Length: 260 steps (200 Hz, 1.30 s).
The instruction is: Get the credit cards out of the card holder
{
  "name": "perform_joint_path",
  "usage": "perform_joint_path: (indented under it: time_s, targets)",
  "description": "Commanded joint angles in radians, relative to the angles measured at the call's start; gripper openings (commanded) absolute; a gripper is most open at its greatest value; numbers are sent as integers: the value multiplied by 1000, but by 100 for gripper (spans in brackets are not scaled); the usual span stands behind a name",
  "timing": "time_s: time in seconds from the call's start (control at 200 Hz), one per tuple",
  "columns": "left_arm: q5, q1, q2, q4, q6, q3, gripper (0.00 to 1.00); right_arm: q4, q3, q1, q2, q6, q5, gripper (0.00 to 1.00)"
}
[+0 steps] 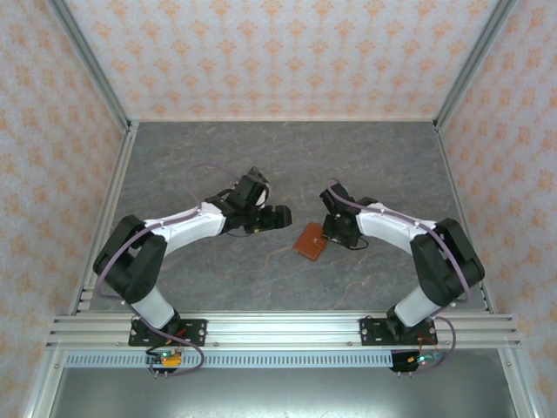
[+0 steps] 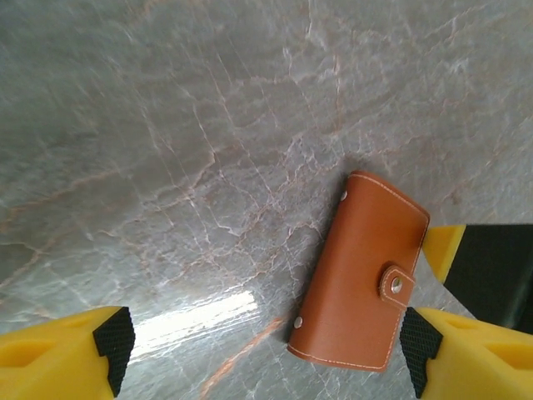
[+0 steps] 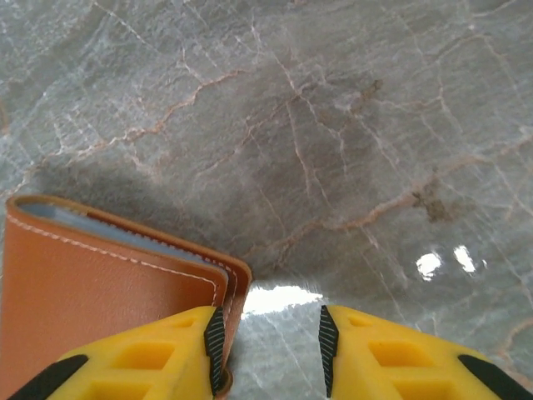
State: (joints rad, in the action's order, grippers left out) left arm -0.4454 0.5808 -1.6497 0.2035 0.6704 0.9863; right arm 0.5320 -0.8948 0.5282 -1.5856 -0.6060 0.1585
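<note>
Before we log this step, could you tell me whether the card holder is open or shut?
Shut: the card holder lies folded flat on the table, its tab snapped down over the cover.

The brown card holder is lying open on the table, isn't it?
No. The card holder does lie on the table, but it is closed, with its snap strap fastened. The left wrist view shows this.

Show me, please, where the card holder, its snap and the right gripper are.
card holder (image 2: 358, 275): left wrist view, middle of its cover.
snap (image 2: 396, 284): left wrist view, the metal stud.
right gripper (image 3: 271, 342): right wrist view, midway between its fingertips.
</note>
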Motion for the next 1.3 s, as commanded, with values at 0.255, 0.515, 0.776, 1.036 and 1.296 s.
perform_joint_path:
  time_s: [0.255, 0.515, 0.776, 1.036, 1.296]
  targets:
    - [-60, 34, -91, -39, 110, 25, 75, -35, -161, -6, -180, 57, 94, 37]
    - [-94, 73, -84, -190, 266, -68, 70, 39, -128, -7, -29, 84, 60, 38]
    - [-67, 133, -89, -309, 390, -116, 72, 6, -19, -9, 33, 69, 179, 50]
    - [-59, 135, -104, -342, 423, -139, 68, 6, -6, -10, -5, 76, 200, 42]
    - [-90, 135, -143, -432, 480, -159, 63, -72, 37, -10, -29, 54, 278, 37]
